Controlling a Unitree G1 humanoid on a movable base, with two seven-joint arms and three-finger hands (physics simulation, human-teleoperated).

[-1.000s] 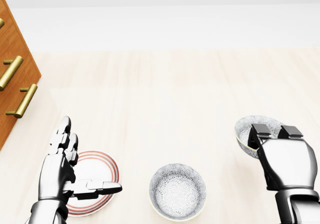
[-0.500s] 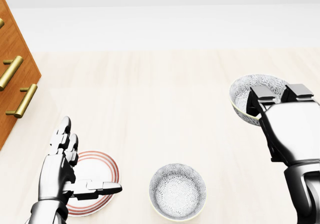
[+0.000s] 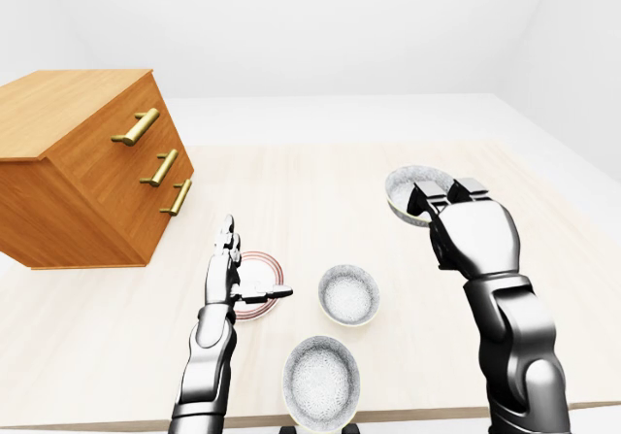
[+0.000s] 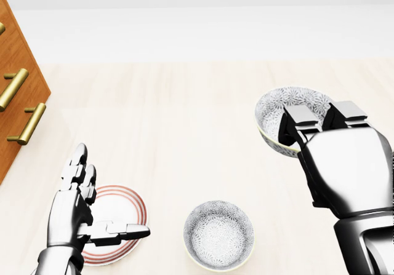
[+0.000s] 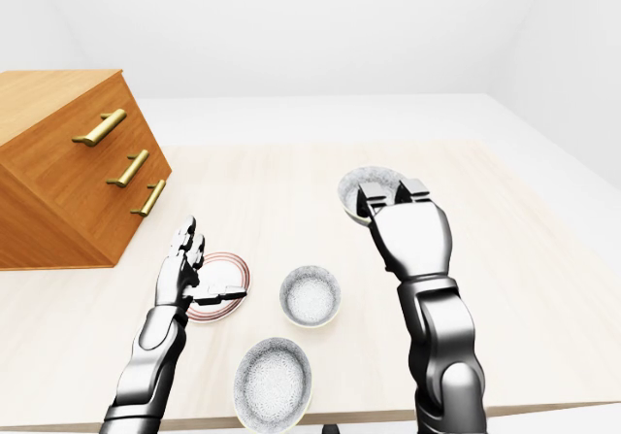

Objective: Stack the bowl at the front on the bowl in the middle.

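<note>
My right hand [image 4: 311,126] is shut on the rim of a patterned grey-white bowl [image 4: 278,114], holding it lifted and tilted above the table at the right of the head view. A second patterned bowl [image 4: 218,234] rests on the table lower and to the left of it, in the middle. A third one [image 3: 321,380] lies close to the table's near edge, at the bottom of the left-eye view. My left hand [image 4: 92,216] stands open, fingers spread, over a red-ringed plate [image 4: 126,208].
A wooden drawer cabinet [image 3: 87,162] with brass handles stands at the left. The pale wooden table [image 3: 310,182] stretches away toward the top of the views; its near edge [image 3: 408,417] runs just below the lowest bowl.
My right hand has carried its bowl upward and to the left in the head view, closer to a spot above the middle bowl. The left hand has stayed where it was.
</note>
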